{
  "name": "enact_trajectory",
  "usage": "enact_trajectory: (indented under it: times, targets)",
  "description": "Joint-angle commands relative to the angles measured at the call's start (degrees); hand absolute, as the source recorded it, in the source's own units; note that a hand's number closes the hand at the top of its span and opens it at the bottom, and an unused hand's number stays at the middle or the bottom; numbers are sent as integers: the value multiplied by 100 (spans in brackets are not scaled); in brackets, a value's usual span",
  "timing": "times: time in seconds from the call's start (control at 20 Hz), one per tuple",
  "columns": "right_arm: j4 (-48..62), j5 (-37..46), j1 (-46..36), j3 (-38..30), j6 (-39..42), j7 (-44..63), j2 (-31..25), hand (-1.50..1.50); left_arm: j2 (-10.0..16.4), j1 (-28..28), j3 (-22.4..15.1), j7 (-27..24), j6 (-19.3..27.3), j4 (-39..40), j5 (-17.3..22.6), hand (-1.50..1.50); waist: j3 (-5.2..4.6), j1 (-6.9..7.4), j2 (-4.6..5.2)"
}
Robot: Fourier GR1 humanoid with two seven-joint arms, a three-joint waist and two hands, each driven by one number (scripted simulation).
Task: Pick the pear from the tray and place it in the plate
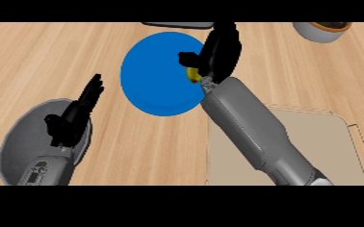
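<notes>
Placing seems to be the step now: the right hand (217, 55) has its black fingers curled round the small yellow-green pear (191, 73), over the right part of the round, smooth blue plate (153, 77). Next it should lower and uncurl. The flat beige tray (327, 139) lies on the wooden surface (57, 53); the left hand (71, 118) rests open.

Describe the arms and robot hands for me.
The right forearm and left forearm are smooth, rounded grey casings; the left one shows small dark markings. The left robot hand and right robot hand are black, with slim fingers. No cables show.
</notes>
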Motion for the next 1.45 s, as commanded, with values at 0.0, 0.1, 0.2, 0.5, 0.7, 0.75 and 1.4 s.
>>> enact_trajectory:
  times: [0.0,0.1,0.2,0.5,0.7,0.75,1.4]
  targets:
    - [-58,-20,133,-178,-1577,709,55,-150,-14,155,46,-182,56,85,-41,0,-1,-131,-31]
    - [-198,-178,255,-263,-2095,460,55,-150,133,278,146,-197,-75,57,48,0,2,-143,-40]
    - [-657,-399,757,137,-2560,492,56,-150,92,167,186,-42,3,22,74,0,6,-254,-86]
    - [-1546,-235,2230,894,-3306,66,56,-150,33,308,315,48,112,-72,130,0,0,-531,-130]
    - [-2408,-181,3225,1158,-3071,-556,-55,-150,117,552,348,235,39,-518,163,0,1,-566,-135]
    - [-2916,-632,3519,1406,-2935,-692,-579,-150,-61,706,244,-42,276,-386,-67,0,1,-575,-128]
    - [-3327,-2025,4578,1831,-3356,-2402,-1432,-150,-188,331,540,-256,-27,159,-233,0,-3,-554,-100]
